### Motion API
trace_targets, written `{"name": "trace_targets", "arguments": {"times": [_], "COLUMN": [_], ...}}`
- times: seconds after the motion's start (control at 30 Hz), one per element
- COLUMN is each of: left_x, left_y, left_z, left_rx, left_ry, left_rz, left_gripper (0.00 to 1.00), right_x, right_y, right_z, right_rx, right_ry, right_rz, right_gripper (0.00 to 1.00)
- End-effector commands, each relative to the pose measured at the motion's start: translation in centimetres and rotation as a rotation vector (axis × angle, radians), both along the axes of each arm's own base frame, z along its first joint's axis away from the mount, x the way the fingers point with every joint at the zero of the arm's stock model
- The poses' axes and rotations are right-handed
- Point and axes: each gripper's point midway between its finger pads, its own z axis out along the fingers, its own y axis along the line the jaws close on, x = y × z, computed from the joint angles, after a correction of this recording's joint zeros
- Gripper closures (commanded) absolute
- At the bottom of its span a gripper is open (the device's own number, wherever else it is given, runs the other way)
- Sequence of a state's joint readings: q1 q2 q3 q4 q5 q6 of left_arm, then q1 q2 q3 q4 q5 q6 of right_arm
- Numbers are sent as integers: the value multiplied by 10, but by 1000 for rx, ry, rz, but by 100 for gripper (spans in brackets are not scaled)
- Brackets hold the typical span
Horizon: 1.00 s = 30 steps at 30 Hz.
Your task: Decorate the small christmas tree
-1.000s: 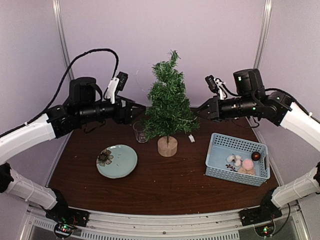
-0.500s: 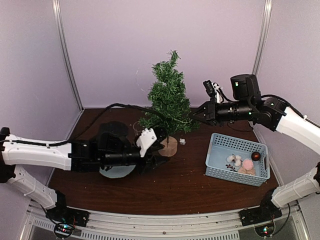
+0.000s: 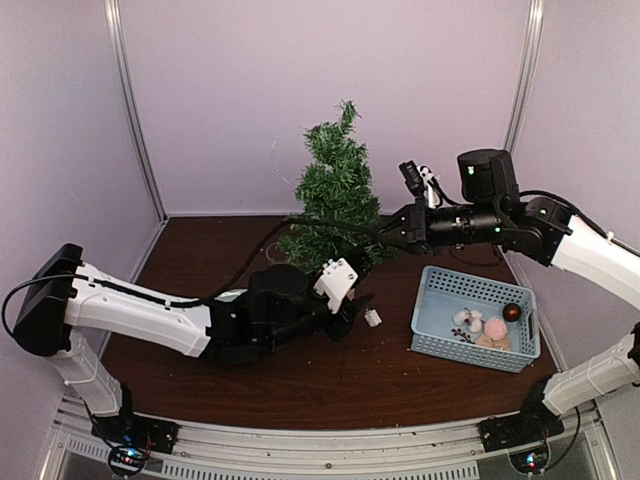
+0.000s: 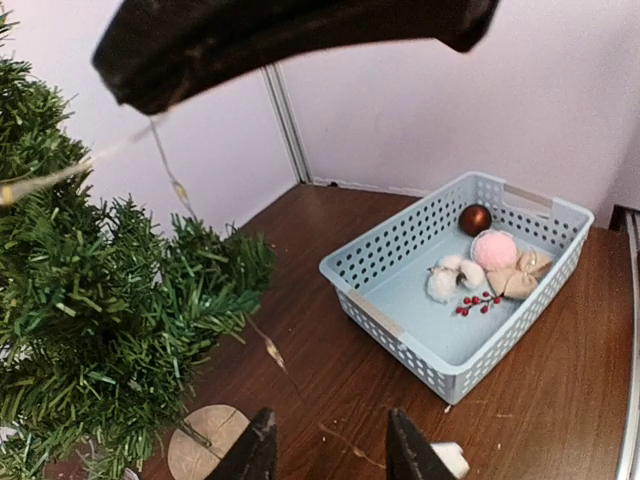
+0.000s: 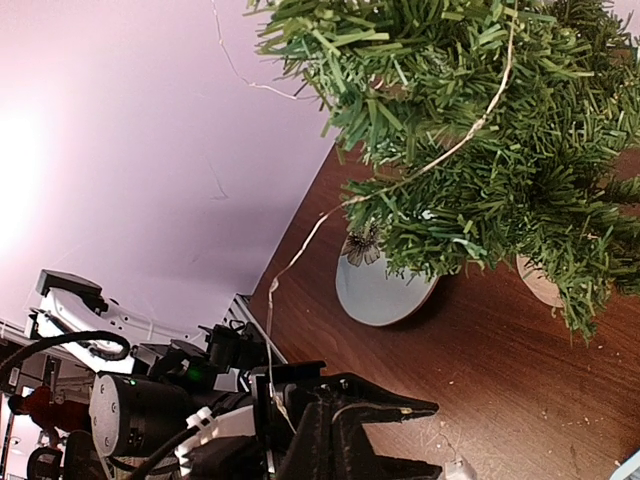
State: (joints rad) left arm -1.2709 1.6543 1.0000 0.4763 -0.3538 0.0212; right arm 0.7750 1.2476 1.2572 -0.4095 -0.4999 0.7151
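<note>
Right gripper (image 3: 385, 232), clamped on the light string (image 4: 271, 352), hangs nearer the upright small christmas tree's (image 3: 335, 200) right-side branches; left gripper (image 3: 356, 304), part-open and empty, hovers in front of its lower branches.

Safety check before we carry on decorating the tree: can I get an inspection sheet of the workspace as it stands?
Surface: dark wood table, a few small specks on it.
Job's things: small christmas tree upright; thin wire draped over its branches; blue basket holding ornaments, among them a brown ball and a pink pompom.
Clutter: plate beside the tree; small white box hanging from the wire.
Grippers: left gripper raised in front of the tree, fingers open; right gripper at the branches, state unclear.
Cables: black cable arcs from the left arm past the lower branches.
Surroundings: plain pale walls.
</note>
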Motion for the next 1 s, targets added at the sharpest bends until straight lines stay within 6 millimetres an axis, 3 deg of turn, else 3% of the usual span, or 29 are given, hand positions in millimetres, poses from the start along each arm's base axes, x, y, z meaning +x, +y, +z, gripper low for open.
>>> {"name": "trace_targets", "arguments": {"times": [0.0,0.1,0.27,0.67,0.83,0.97], "left_x": [5,2,8,11,2,-9], "left_y": [-10,-22,-24,-12,-1,20], "left_z": [22,14,10,13,20,24], "left_rx": [-129,-133,-136,-151,-153,-123], "left_ry": [-39,-42,-46,-36,9,71], "left_rz": [28,-10,19,61,31,15], "left_gripper": [68,73,100,100,100,100], "right_x": [-6,-9,-14,-16,-14,-14], "right_y": [5,7,9,7,3,3], "right_z": [14,13,16,21,19,17], "right_rx": [37,34,39,32,22,16], "right_ry": [-29,-25,-28,-50,-60,-60], "right_rz": [6,5,12,19,0,-4], "right_gripper": [100,100,100,100,100,74]}}
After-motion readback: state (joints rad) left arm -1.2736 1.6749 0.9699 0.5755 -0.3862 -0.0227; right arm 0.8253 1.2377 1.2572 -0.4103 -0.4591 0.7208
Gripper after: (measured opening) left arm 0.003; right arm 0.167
